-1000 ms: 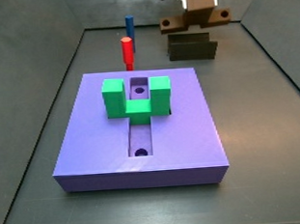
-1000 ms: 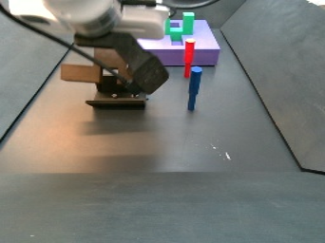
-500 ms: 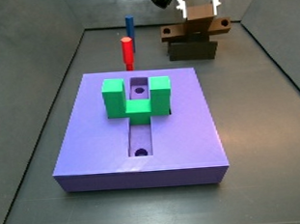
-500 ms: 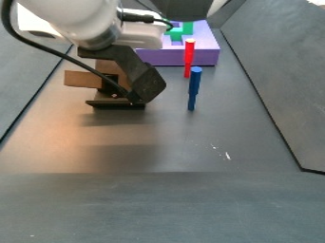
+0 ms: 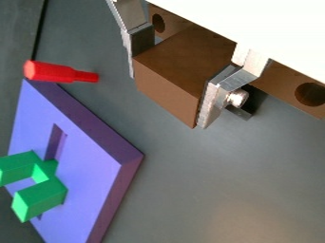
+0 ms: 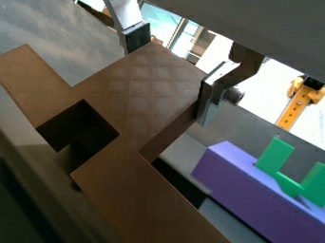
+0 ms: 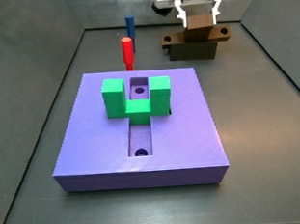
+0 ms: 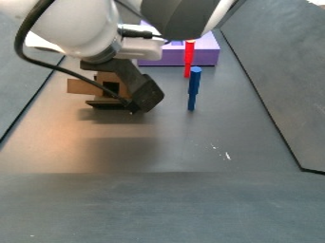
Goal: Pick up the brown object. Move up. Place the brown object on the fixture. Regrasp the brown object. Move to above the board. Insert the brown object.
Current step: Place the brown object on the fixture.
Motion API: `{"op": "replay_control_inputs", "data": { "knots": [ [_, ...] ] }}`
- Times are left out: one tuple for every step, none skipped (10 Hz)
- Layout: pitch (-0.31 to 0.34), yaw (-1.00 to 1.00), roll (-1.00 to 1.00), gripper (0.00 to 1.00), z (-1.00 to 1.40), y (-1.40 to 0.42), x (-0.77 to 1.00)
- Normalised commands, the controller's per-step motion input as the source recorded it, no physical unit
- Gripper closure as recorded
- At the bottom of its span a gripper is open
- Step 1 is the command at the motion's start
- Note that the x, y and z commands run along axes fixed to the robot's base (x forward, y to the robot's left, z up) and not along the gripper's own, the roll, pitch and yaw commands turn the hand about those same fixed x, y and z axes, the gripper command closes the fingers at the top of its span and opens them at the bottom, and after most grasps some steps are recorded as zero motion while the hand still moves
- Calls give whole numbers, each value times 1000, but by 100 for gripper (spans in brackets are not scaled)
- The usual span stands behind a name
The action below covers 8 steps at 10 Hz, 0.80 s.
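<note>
The brown object [image 7: 193, 36] is an orange-brown bar held tilted at the dark fixture [image 7: 191, 52] at the far end of the floor. My gripper [image 7: 201, 23] comes down with it from above. In both wrist views the gripper [image 5: 169, 90] [image 6: 168, 76] is shut on the brown object [image 5: 178, 78] [image 6: 133, 95], with a silver finger [image 5: 137, 40] pressed against each side. In a side view the brown object [image 8: 83, 86] sticks out from under the hand over the fixture [image 8: 108, 102], and the fingers are hidden. The purple board [image 7: 180, 131] lies nearer the camera.
A green U-shaped block [image 7: 136, 97] stands on the board over its slot. A red peg [image 7: 127, 53] and a blue peg [image 7: 129, 26] stand upright beside the fixture. Dark walls [image 7: 273, 67] edge the floor on both sides.
The gripper has come down with the brown object still held. The bar hung above the fixture a second ago and is now lower, still held tilted at it.
</note>
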Motion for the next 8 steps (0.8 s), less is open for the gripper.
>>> {"op": "replay_control_inputs", "data": {
  "knots": [
    [177, -146, 151, 100, -183, 60, 231],
    [226, -183, 220, 100, -177, 23, 266],
    [220, -154, 120, 100, -157, 0, 257],
    [23, -29, 0, 100, -9, 0, 37],
    [0, 0, 20, 100, 0, 0, 0],
    [0, 0, 40, 100, 0, 0, 0],
    [0, 0, 0, 100, 0, 0, 0],
    [0, 0, 0, 0, 0, 0, 0]
  ]
}}
